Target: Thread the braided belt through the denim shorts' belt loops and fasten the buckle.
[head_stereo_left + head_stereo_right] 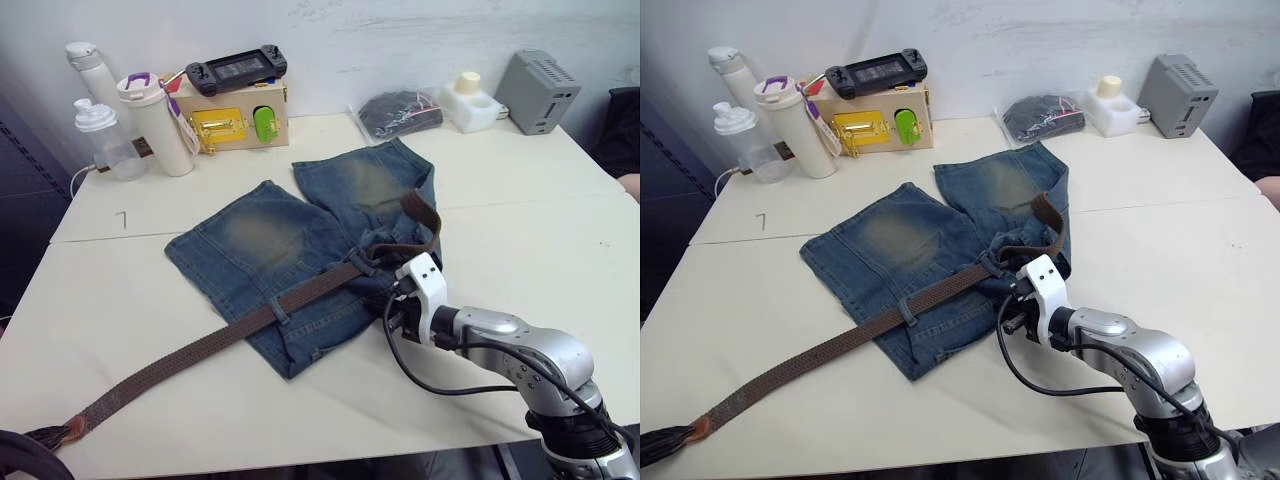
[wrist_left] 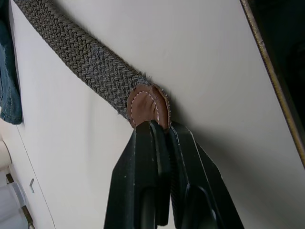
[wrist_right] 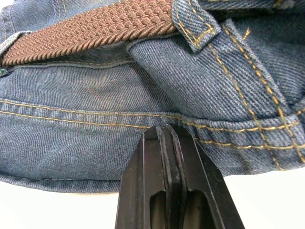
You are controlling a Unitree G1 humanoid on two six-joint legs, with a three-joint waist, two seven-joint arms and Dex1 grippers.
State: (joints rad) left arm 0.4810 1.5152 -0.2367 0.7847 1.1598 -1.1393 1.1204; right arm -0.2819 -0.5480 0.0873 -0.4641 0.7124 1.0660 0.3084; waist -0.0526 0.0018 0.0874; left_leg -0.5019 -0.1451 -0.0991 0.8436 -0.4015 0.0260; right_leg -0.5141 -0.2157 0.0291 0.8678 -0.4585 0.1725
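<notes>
Two grippers were at work on your table point(image 1: 520, 240), both pinched closed. Your left gripper point(image 2: 159, 126) had its fingers clamped on the leather tip point(image 2: 147, 106) of the braided belt point(image 1: 215, 345), at the near-left corner of the table. From there the belt ran right and away, passed under a belt loop point(image 1: 277, 308) on the waistband of the denim shorts point(image 1: 290, 245), then curled up over the right leg of the shorts. Your right gripper point(image 3: 167, 130) was closed on the waistband's stitched edge, just near of the strap and beside another loop point(image 3: 195, 21). I couldn't make out the buckle. Bottles point(image 1: 150, 122) and a wooden latch box point(image 1: 235, 120) stood at the far-left edge.
</notes>
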